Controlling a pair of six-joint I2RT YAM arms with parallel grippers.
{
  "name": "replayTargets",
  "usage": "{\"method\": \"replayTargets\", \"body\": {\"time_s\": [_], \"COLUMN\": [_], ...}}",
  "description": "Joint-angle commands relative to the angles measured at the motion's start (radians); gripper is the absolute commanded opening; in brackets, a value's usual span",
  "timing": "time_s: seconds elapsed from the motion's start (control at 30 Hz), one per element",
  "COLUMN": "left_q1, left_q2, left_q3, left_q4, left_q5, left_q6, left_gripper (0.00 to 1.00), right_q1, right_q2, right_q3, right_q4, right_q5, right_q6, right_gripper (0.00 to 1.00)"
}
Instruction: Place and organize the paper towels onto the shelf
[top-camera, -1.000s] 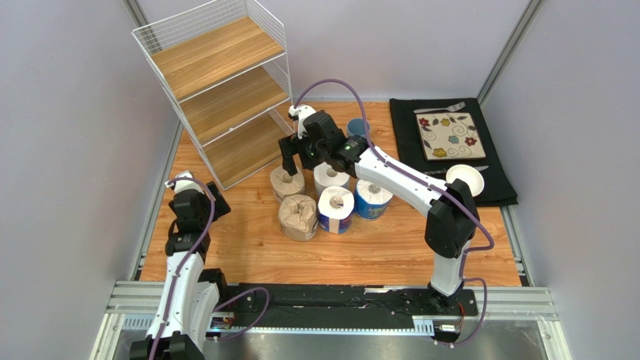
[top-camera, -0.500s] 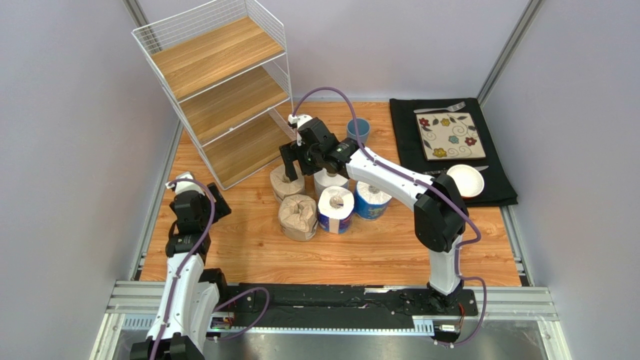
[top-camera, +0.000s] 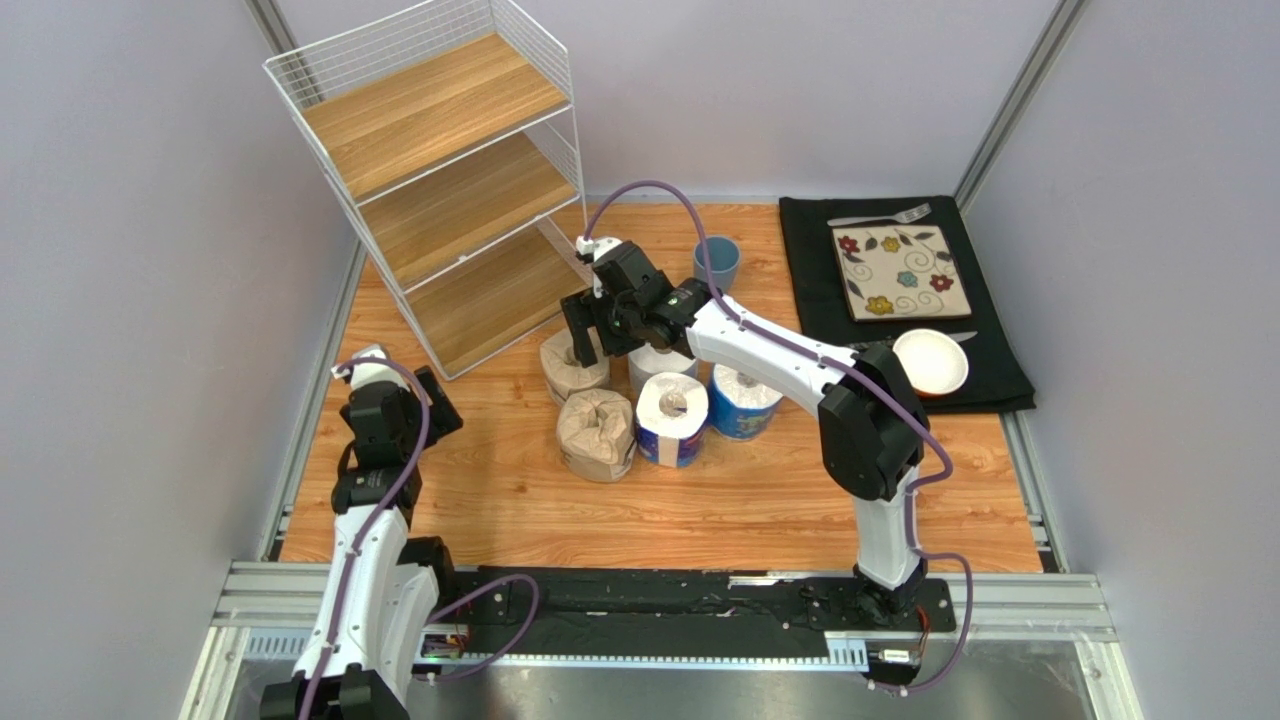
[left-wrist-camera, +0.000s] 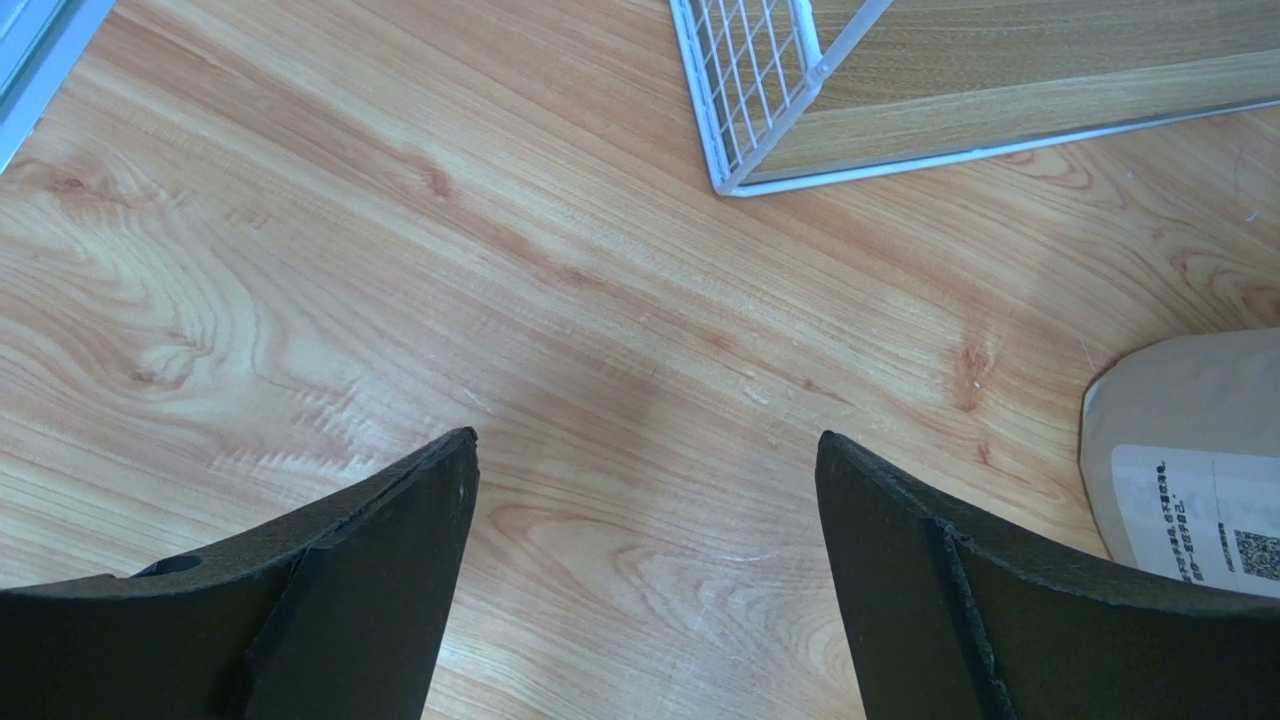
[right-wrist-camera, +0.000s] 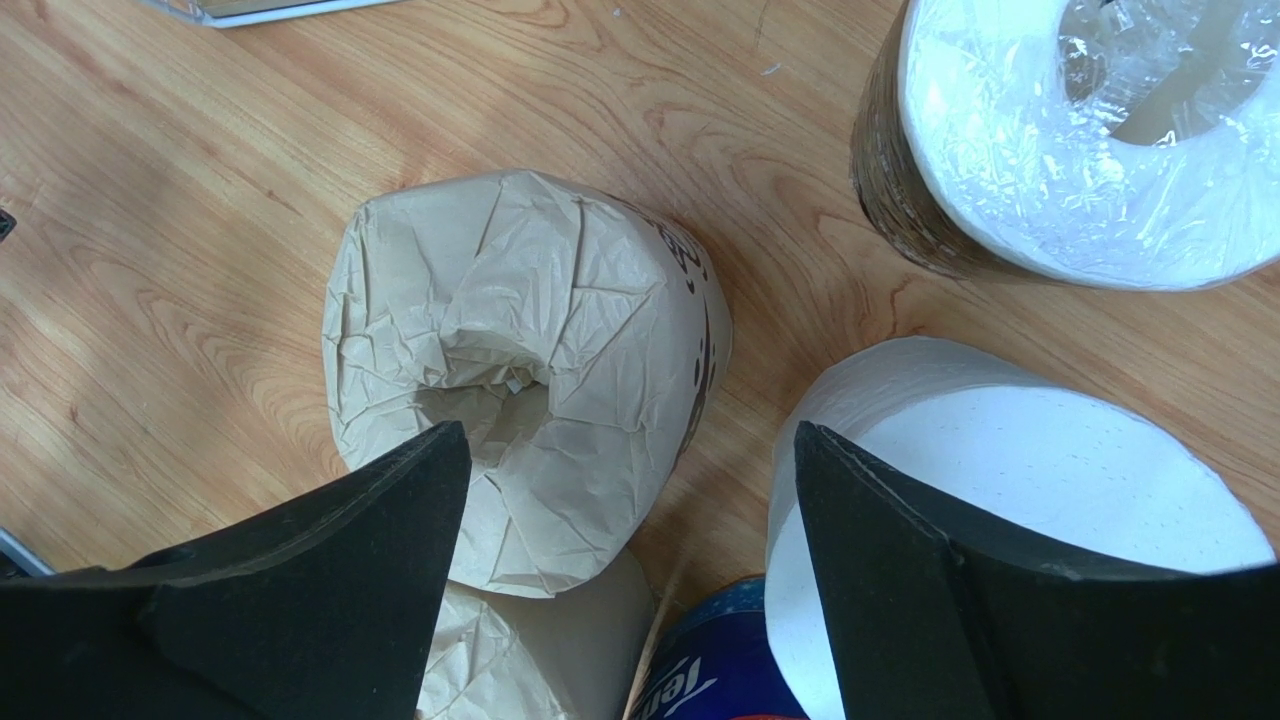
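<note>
The white wire shelf (top-camera: 436, 180) with three wooden boards stands at the far left; its bottom corner shows in the left wrist view (left-wrist-camera: 751, 135). Several rolls cluster mid-table: two brown (top-camera: 576, 365) (top-camera: 597, 432), a white one (top-camera: 661, 365), two blue-wrapped (top-camera: 672, 417) (top-camera: 745, 398). My right gripper (top-camera: 601, 320) hovers open over the far brown roll (right-wrist-camera: 511, 405) and the white roll (right-wrist-camera: 1022, 450); a dark-wrapped roll (right-wrist-camera: 1052, 135) stands beyond. My left gripper (top-camera: 394, 413) is open and empty (left-wrist-camera: 646, 450) over bare table, a brown roll (left-wrist-camera: 1202, 450) to its right.
A blue cup (top-camera: 717, 261) stands just behind the rolls. A black mat (top-camera: 962, 375) at the far right carries a patterned plate (top-camera: 897, 272), a fork and a white bowl (top-camera: 930, 362). Grey walls close in both sides.
My right gripper has moved lower over the far rolls, uncovering the blue cup. The left arm has not moved.
</note>
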Motion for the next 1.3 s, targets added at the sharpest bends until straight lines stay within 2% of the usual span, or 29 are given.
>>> {"method": "replayTargets", "body": {"time_s": [0.0,1.27], "left_q1": [0.009,0.009], "left_q2": [0.006,0.009], "left_q3": [-0.003,-0.006], "left_q4": [0.007,0.007], "left_q5": [0.005,0.013], "left_q6": [-0.014,-0.018], "left_gripper": [0.91,0.91], "right_q1": [0.005,0.005], "right_q2": [0.021,0.159], "right_q3": [0.047,0.134], "right_q4": [0.011,-0.004], "right_q5": [-0.025,0.033], "right_q6": [0.01,0.056], "right_gripper": [0.83,0.72]}}
